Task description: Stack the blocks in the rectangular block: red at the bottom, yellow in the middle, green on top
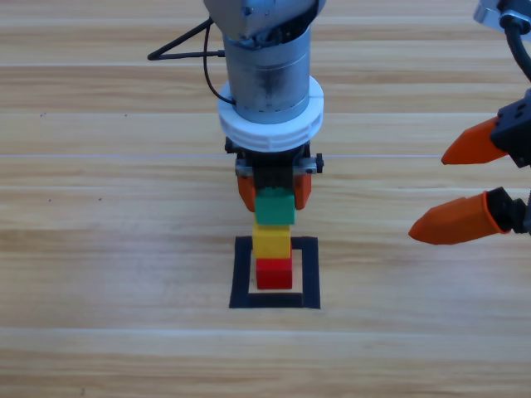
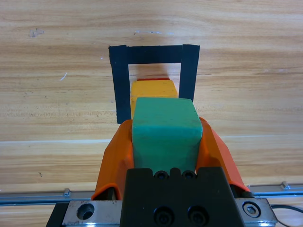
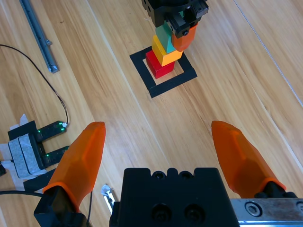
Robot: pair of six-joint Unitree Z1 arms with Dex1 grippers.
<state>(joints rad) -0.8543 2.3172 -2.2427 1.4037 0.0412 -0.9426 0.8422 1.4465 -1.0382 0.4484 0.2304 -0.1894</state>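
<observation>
In the centre of the high view the left claw [image 1: 274, 192] comes straight down from the top edge, its two orange jaws pinching the green cube [image 1: 275, 207] from either side. Just below it in the frame sits the yellow cube [image 1: 271, 242], and below that the red cube [image 1: 274, 274], both inside the black square outline [image 1: 241, 274] on the worktop [image 1: 99, 249]. So red is at the bottom, yellow sits on it, and green is the one left to let go.

Here is what the release turns on: how squarely green sits over yellow. In the left wrist view the green cube [image 2: 164, 134] fills the space between the jaws, and the yellow cube [image 2: 152, 90] peeks out just beyond it, slightly toward the left of the frame. Whether green already touches yellow, I cannot tell from here. In the right wrist view the three colours rise in one column, green looking a touch off-line from yellow, so I judge a small nudge may help before the jaws part.

Over at the right edge of the high view, the right claw [image 1: 452, 189] waits well apart from the stack, jaws spread and holding nothing.
</observation>
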